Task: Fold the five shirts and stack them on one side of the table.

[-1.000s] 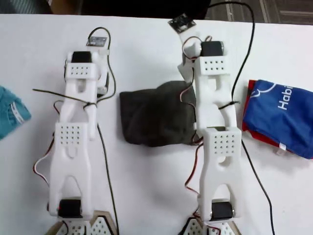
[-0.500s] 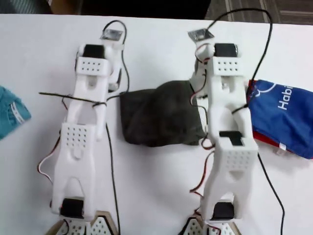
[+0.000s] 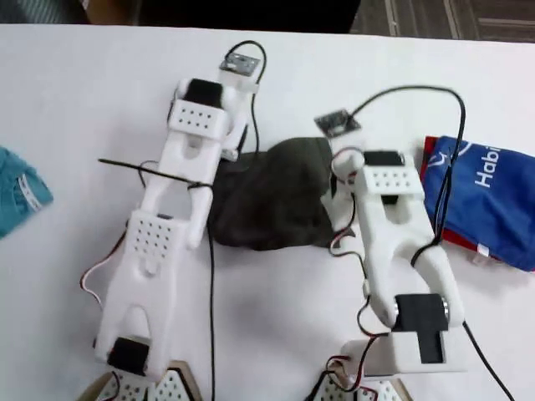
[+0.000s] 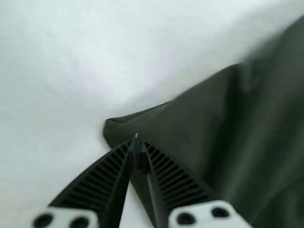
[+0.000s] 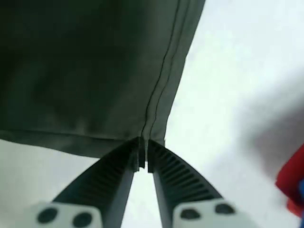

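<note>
A dark grey folded shirt (image 3: 267, 196) lies mid-table between my two arms. My left gripper (image 3: 229, 157) is at its far left corner; in the left wrist view the gripper (image 4: 138, 148) is shut, tips over that corner of the shirt (image 4: 228, 133). My right gripper (image 3: 334, 190) is at the shirt's right edge; in the right wrist view it (image 5: 144, 153) is shut with the tips meeting the stitched hem of the shirt (image 5: 85, 71). I cannot tell whether either pinches cloth. A folded blue shirt (image 3: 481, 196) lies on a red one (image 3: 436, 224) at the right.
A teal shirt (image 3: 17, 188) pokes in at the left edge of the white table (image 3: 84, 83). Cables trail from both arms across the shirt and the table. The red shirt's corner (image 5: 292, 185) lies close to my right gripper.
The left arm swung right and down onto the dark shirt's far left corner. The right arm drew back toward its base to the shirt's right edge. The shirt itself has barely shifted.
</note>
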